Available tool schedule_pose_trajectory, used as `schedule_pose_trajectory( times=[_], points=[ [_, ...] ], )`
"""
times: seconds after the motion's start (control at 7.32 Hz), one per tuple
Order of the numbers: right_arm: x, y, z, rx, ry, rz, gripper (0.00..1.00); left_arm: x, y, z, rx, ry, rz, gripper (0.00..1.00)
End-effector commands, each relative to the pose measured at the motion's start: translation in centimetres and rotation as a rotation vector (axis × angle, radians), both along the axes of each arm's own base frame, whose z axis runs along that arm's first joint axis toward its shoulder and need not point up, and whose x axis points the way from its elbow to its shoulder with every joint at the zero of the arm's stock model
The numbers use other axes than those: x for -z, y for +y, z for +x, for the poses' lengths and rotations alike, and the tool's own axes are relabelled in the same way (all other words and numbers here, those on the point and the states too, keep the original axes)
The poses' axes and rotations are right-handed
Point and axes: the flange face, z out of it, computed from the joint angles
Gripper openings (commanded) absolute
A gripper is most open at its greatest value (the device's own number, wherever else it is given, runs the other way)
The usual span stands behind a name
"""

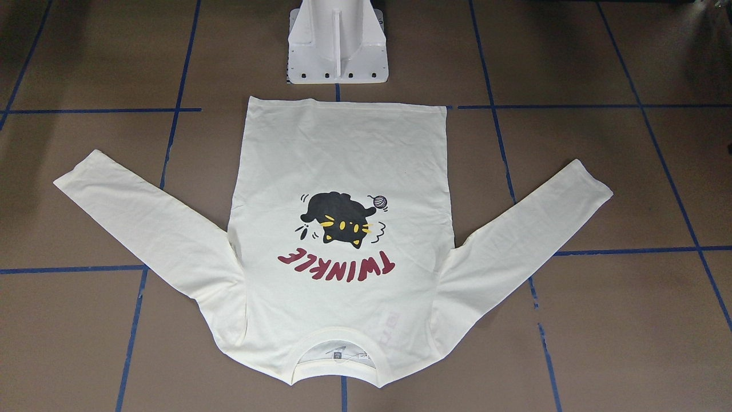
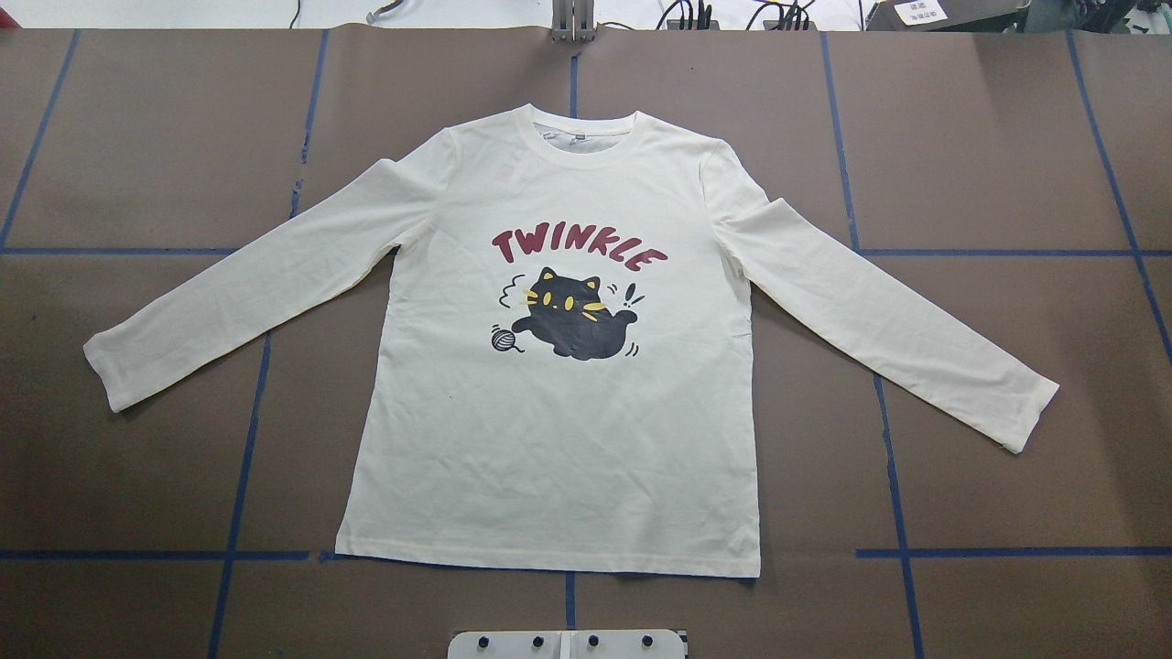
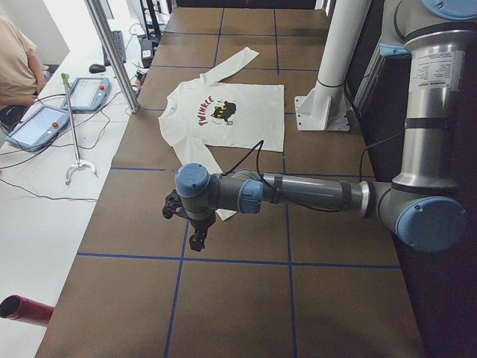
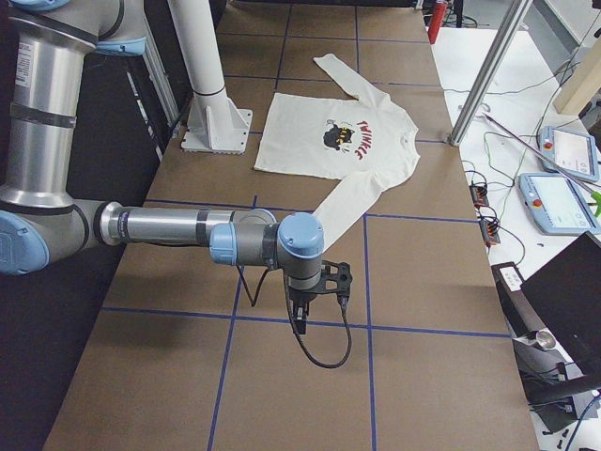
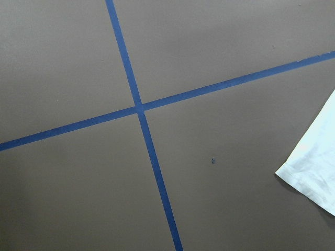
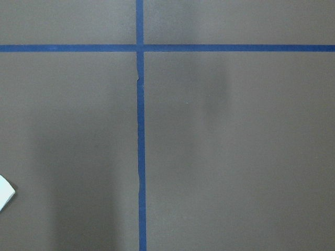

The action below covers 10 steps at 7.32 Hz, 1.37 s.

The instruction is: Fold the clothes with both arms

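Note:
The cream-white long-sleeve shirt [image 2: 549, 439] lies flat and print-up on the brown table, black cat and red "TWINKLE" showing, both sleeves spread out and down. It also shows in the front view [image 1: 343, 154]. My left gripper [image 3: 192, 231] hangs above bare table beyond the left sleeve's cuff [image 5: 314, 167]. My right gripper [image 4: 319, 305] hangs above bare table beyond the right sleeve's end; a corner of cloth [image 6: 4, 192] shows in its wrist view. Both grippers show only in the side views, so I cannot tell if they are open or shut.
The white pedestal base [image 1: 337, 46] stands at the shirt's hem side. Blue tape lines [image 2: 247, 412] grid the table. A side bench holds teach pendants [image 3: 37, 127], with a person [image 3: 15, 67] beside it. A metal post [image 3: 112, 52] stands at the table's far edge.

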Motion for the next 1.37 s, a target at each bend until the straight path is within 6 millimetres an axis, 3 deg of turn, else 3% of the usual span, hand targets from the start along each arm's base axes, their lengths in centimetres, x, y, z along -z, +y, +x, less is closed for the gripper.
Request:
schedule_pose_trajectory(
  times=[0.0, 0.27, 0.68, 0.96, 1.23],
  points=[
    [0.8, -0.4, -0.3, 0.001, -0.034, 0.015, 1.0, 0.6, -0.3, 0.0, 0.0, -0.003, 0.013, 1.0],
    [3.7, -1.3, -0.4, -0.002, -0.038, 0.074, 1.0, 2.6, -0.9, 0.1, -0.002, 0.002, 0.063, 1.0],
    [7.7, -4.9, -0.9, 0.014, -0.046, 0.37, 1.0, 3.8, -2.0, 0.0, 0.003, -0.03, 0.293, 1.0],
    [5.7, -5.1, -1.2, 0.022, -0.086, 0.37, 1.0, 2.7, -2.6, -0.3, 0.026, -0.067, 0.351, 1.0],
    [7.3, -5.4, -2.7, 0.001, -0.186, 0.387, 1.0, 3.1, -2.7, -0.3, 0.031, -0.065, 0.358, 1.0]
  ],
)
